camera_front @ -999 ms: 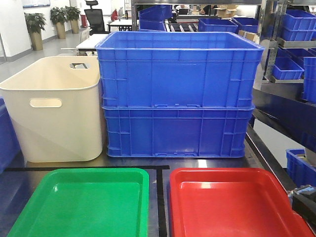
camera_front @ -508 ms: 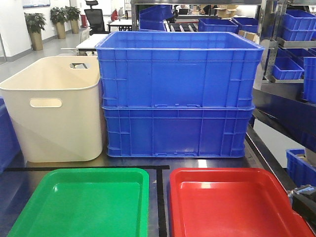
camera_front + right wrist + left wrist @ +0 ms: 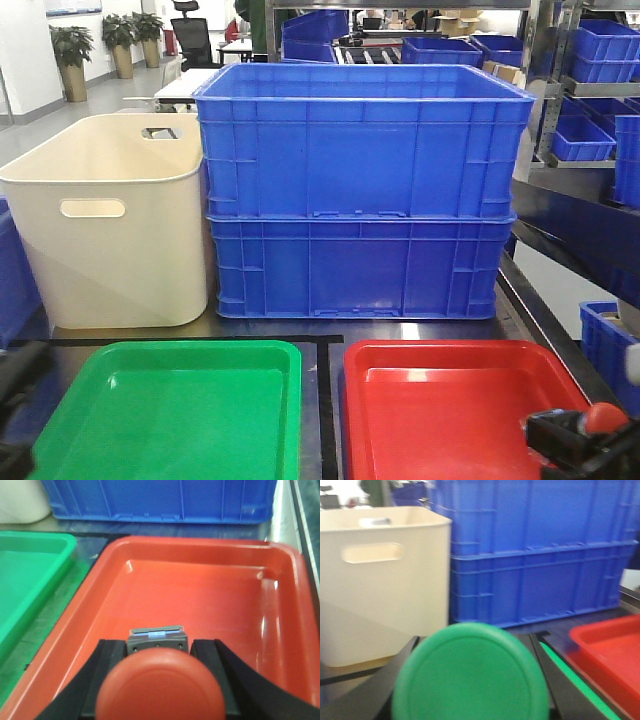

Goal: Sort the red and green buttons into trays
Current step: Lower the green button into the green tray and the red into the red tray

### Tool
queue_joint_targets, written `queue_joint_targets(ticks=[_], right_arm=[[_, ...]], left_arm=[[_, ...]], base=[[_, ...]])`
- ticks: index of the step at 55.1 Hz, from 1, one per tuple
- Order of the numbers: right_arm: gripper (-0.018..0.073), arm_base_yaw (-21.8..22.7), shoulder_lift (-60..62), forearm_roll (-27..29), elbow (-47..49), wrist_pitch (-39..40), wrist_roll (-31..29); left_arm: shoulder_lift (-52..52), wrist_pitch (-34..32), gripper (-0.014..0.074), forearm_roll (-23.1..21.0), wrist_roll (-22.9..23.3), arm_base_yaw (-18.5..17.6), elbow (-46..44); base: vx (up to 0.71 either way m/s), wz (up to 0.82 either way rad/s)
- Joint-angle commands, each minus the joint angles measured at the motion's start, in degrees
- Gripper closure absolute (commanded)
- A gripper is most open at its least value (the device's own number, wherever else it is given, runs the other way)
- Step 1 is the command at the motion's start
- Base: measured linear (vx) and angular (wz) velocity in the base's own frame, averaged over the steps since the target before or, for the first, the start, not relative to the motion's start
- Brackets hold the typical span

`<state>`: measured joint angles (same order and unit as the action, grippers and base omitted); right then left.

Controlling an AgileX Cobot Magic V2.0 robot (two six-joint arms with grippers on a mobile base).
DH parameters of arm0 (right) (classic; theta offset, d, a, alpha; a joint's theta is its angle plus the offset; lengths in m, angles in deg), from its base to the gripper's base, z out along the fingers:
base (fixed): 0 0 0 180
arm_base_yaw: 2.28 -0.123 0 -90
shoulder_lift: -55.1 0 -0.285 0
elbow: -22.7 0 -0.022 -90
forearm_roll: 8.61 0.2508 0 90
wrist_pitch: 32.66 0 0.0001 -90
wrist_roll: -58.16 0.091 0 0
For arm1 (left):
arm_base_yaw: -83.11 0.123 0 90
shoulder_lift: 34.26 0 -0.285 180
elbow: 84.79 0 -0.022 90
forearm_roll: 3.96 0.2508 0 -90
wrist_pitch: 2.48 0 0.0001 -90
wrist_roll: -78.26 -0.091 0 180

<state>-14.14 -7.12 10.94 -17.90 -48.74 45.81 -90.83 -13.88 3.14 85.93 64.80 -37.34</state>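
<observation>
The green tray (image 3: 180,410) lies front left and the red tray (image 3: 450,400) front right. My right gripper (image 3: 158,647) is shut on the red button (image 3: 160,686), whose grey body (image 3: 158,639) sticks out between the black fingers (image 3: 107,667). It hangs over the red tray (image 3: 200,590) near its front. In the front view it sits at the lower right (image 3: 575,445), with the red cap (image 3: 605,415) showing. My left gripper (image 3: 472,645) is shut on the green button (image 3: 470,677), whose cap fills the lower view. In the front view the left gripper (image 3: 14,400) is at the left edge beside the green tray.
Two stacked blue crates (image 3: 360,190) stand behind the trays, with a cream tub (image 3: 110,220) with handle slots to their left. Shelving with more blue crates (image 3: 600,90) runs along the right. A black tape line (image 3: 325,400) separates the trays.
My right gripper has come into the front view at the lower right with the red button, over the red tray. My left gripper has appeared at the lower left edge.
</observation>
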Motion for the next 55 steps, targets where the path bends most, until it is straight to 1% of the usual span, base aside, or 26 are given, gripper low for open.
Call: queue_joint_targets(ticks=[1,6,13,19,27,33,39,44,51,55], right_arm=[[0.0568,-0.15,-3.53,2.09,3.5,5.87,-3.08],[0.0568,-0.15,-8.02,4.24,4.89,7.38,-5.17],[0.0566,-0.15,-12.31,7.01,5.5,10.44,-5.29],[0.0564,-0.15,-14.55,6.98,5.5,10.9,-5.29],[0.055,-0.15,-15.98,6.98,5.5,10.9,-5.29],[0.0519,-0.09,-16.65,6.98,5.5,10.75,-5.29],[0.0473,-0.09,-17.25,6.98,5.5,10.69,-5.29],[0.0412,-0.09,-17.63,6.98,5.5,10.69,-5.29],[0.0279,-0.09,-17.79,6.98,5.5,9.17,-5.35],[0.0188,-0.09,-17.79,6.98,5.5,7.85,-5.4]], left_arm=[[-4.01,-8.42,0.0602,0.0,0.34,-3.17,-1.78],[-10.33,-12.67,0.0601,0.0,0.34,-4.87,-1.78],[-18.52,-18.96,0.0597,0.0,0.34,-5.24,-1.78],[-23.92,-22.75,0.0589,0.0,0.34,-5.24,-1.78],[-28.83,-23.94,0.0559,0.0,0.34,-5.24,-1.78],[-30.52,-23.93,0.0521,0.0,0.34,-5.24,-1.78],[-30.74,-24.24,0.0451,0.0,0.34,-5.24,-1.78],[-30.74,-24.25,0.036,0.0,0.39,-5.24,-1.78],[-30.74,-24.16,0.021,0.0,0.39,-5.3,-1.78],[-30.74,-24.31,0.0119,0.0,0.39,-5.3,-1.78]], base=[[0.0,0.0],[0.0,0.0],[0.0,0.0],[0.0,0.0],[0.0,0.0],[0.0,0.0],[0.0,0.0],[0.0,0.0],[0.0,0.0],[0.0,0.0]])
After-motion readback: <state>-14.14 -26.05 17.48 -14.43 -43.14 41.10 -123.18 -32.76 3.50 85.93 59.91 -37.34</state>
